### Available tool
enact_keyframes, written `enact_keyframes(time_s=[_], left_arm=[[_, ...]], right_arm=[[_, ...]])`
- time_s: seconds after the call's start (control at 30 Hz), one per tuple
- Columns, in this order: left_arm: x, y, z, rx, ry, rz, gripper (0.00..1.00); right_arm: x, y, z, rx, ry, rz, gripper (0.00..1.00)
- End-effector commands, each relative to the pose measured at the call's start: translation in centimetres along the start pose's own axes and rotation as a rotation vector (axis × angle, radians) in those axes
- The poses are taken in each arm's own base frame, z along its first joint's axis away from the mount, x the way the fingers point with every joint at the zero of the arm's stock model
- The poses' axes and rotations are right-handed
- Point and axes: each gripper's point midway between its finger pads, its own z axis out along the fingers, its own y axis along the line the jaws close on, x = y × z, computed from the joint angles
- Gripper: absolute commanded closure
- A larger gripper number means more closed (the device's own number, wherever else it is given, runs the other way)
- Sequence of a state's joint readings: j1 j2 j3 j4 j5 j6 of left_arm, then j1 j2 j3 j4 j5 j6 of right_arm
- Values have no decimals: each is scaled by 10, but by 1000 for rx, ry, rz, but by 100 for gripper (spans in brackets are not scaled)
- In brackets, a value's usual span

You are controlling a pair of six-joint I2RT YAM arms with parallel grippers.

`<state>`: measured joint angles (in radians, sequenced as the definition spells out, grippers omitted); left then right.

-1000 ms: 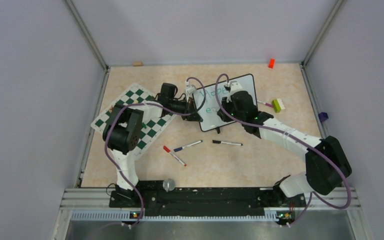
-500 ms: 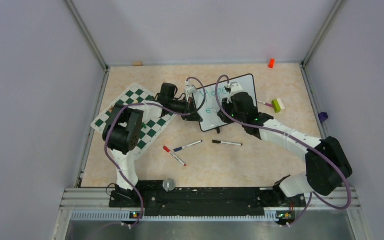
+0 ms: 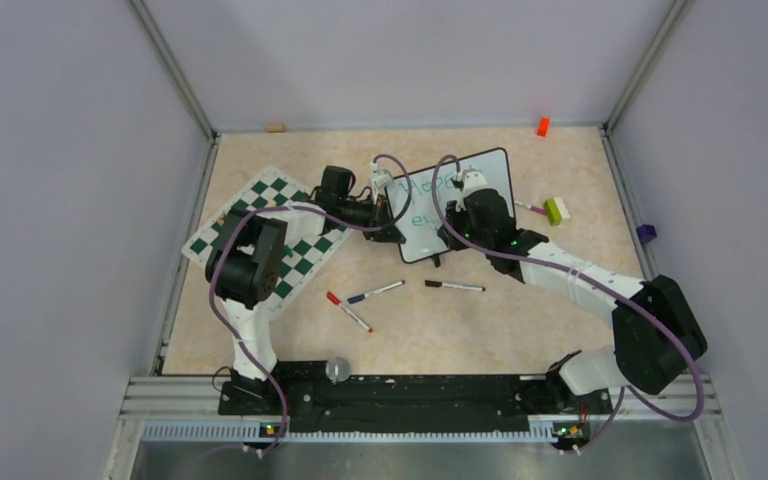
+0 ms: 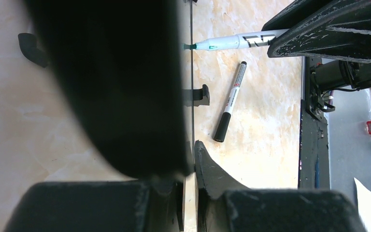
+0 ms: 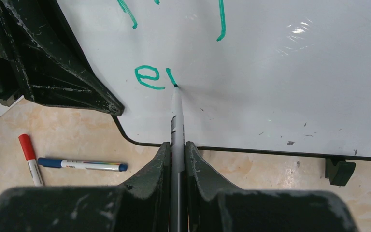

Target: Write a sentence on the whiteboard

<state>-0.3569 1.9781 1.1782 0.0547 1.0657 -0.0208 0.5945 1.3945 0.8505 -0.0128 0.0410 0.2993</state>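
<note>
Near the far middle of the bench [image 3: 440,340], standing on its lower edge on small black feet [image 5: 340,171]: the whiteboard [image 3: 495,172], small, rectangular and white, with a thin black frame and rounded corners. Face a little glossy, with a few tiny dark specks toward the lower right. Written on it in green, the sentence [image 5: 149,77], not complete: ends of some upper strokes cut off by the top of the right wrist view, below them a round "e" and a short slanted stroke just beside it. From the top view, upper word too small to read surely. Left edge of the board grasped by the left claw [image 4: 192,162], fingers clenched on the frame from both sides. Right claw [image 5: 176,147] clenched on a green marker [image 5: 176,108], its tip touching the white face at the end of the short stroke. Lying flat on the bench in front of the board: a black marker [image 3: 454,286] near one foot, further left a blue marker [image 3: 375,292] and a red marker [image 3: 348,311], their ends close together. To the left, partly under the left arm, a green-and-white chessboard mat [image 3: 260,215].
</note>
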Motion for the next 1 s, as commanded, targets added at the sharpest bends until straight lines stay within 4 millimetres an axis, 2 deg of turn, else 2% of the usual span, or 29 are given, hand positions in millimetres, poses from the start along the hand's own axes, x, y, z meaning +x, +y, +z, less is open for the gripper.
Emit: enact_keyframes(time_s=[0.0,0.3,0.67,0.77,0.97], left_arm=[[2,-9,5,26,17,49,100],[2,-10,6,26,18,49,100],[2,-9,6,24,18,50,100],[2,-9,5,24,18,48,100],[2,-9,6,26,18,49,100]], right_arm=[[-15,-6,-3,37,-51,3,100],[-42,-4,1,36,-96,-2,100],[-49,-4,1,35,-91,1,100],[-47,-4,-3,30,-84,-1,100],[-53,-1,-22,5,-127,-11,100]])
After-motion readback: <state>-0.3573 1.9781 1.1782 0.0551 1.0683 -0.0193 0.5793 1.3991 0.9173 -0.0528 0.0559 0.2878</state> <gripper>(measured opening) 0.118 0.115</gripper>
